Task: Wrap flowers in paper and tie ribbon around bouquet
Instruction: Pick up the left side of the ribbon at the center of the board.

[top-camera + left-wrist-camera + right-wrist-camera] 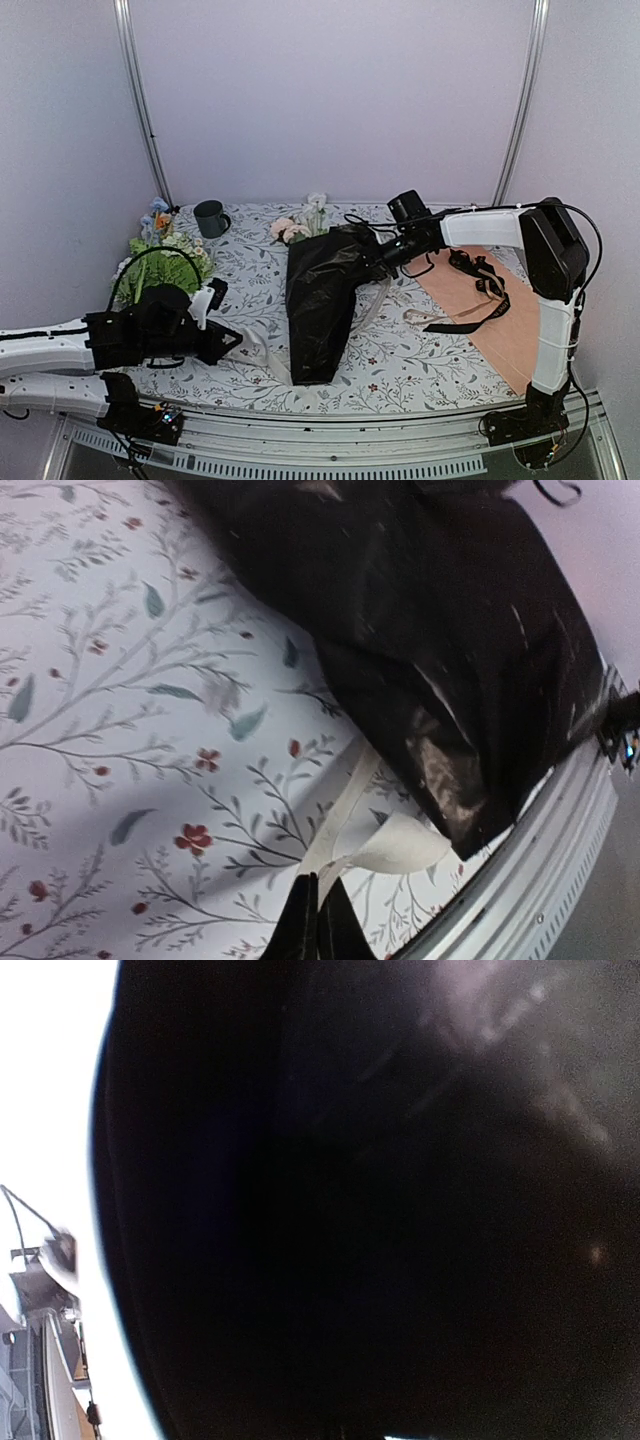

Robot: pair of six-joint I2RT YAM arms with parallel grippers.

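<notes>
The table [420, 365] with its flowered cloth took up most of the space, and on its right side a peach-tan sheet [505, 335] lay flat. In the middle lay the bouquet [318, 275], with the black paper [325, 320] rolled around it like a cone, the narrow end toward the near edge. The pink and white flowers [293, 229] stuck out at the far end. The right gripper [383, 258] was pressed into the upper right side of the paper with its fingers together; I could not tell if paper was between them. At the far left lay a leftover mixed bunch [165, 255]. The left gripper [315, 920] was low near the front edge, its fingers pinched on the cream ribbon [375, 848], which ran across the cloth to the narrow end of the cone. A black strap ribbon [478, 290] lay on the peach sheet, and a dark mug [211, 218] stood at the back.
</notes>
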